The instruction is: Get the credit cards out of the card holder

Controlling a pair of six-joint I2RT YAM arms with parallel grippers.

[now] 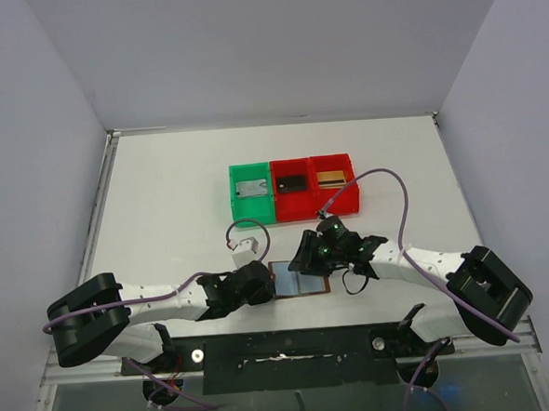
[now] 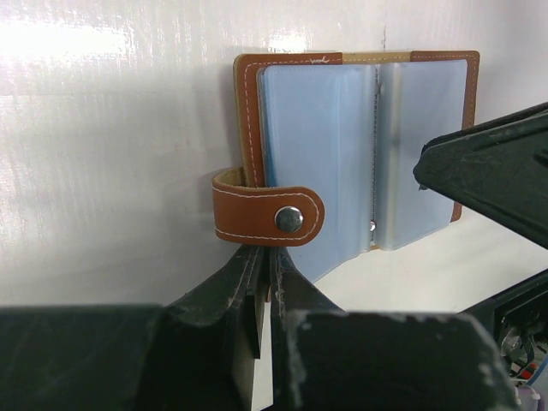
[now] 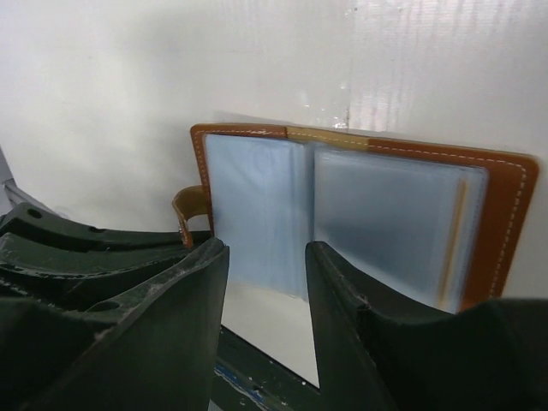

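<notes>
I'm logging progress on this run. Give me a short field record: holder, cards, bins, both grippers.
holder: open flat on table
pockets: pale blue; no card clearly seen inside
green bin: grey card
middle red bin: black card
right red bin: gold card
left gripper: fingers together at the strap; grip unclear
right gripper: open, above the holder's pockets

Counter: we saw it white, with bright glare patches up close.
Walls: we saw plain pale grey panels behind and on both sides.
</notes>
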